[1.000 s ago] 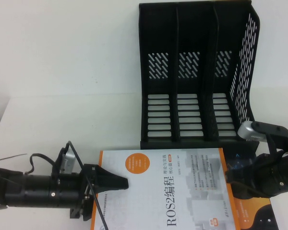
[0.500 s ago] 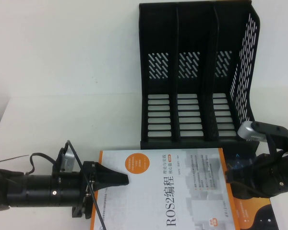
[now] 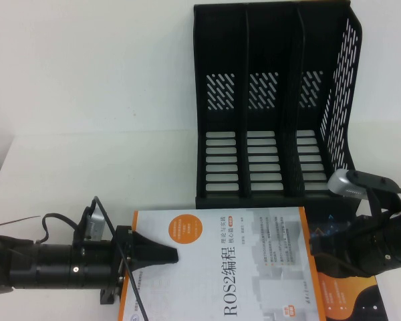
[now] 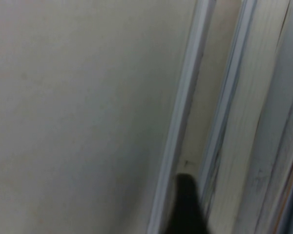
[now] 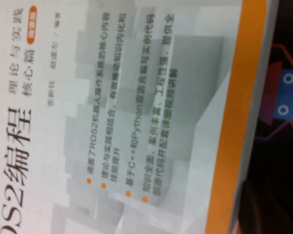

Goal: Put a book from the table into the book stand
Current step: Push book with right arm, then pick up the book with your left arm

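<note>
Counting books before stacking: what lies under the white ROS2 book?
A dark book with orange pattern shows under the white book, past its right edge, below the right gripper. The rest is covered. Left gripper is closing around the white book's left edge.

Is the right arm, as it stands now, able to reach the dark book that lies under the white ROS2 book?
Probably yes. The right gripper hovers at the white book's right edge, directly above the exposed part of the dark book. But the white book covers the rest, and the left gripper is closing around its left edge.
</note>
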Motion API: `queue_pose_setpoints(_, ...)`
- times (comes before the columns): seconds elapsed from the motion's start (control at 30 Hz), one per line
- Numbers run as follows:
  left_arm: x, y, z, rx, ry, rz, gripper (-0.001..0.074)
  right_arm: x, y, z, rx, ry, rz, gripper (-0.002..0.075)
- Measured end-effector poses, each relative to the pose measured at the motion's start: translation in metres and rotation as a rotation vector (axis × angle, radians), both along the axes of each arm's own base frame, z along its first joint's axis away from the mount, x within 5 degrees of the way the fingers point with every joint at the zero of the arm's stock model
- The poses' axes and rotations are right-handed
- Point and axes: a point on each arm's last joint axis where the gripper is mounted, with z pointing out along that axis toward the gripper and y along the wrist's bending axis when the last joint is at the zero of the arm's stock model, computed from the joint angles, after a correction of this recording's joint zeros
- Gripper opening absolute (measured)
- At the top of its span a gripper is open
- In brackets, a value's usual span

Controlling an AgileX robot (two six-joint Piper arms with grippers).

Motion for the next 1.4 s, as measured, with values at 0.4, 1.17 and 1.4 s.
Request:
queue_pose_setpoints(0.4, -0.001, 0.0, 0.005, -0.044, -0.005, -0.015, 0.0107, -0.001, -0.002, -0.001, -0.042, -0.016, 0.047, 0.0001)
queue_pose_setpoints(1.17, -0.04, 0.016, 0.204, 0.154, -0.46, -0.013, 0.0104, -0.046, -0.017, 0.062, -0.088, -0.093, 0.226, 0.0001)
queue_pose_setpoints(1.4, -0.032, 0.023, 0.313, 0.302, -0.679, 0.06, 0.0104, -0.061, -0.026, 0.084, -0.109, -0.149, 0.22, 0.0001)
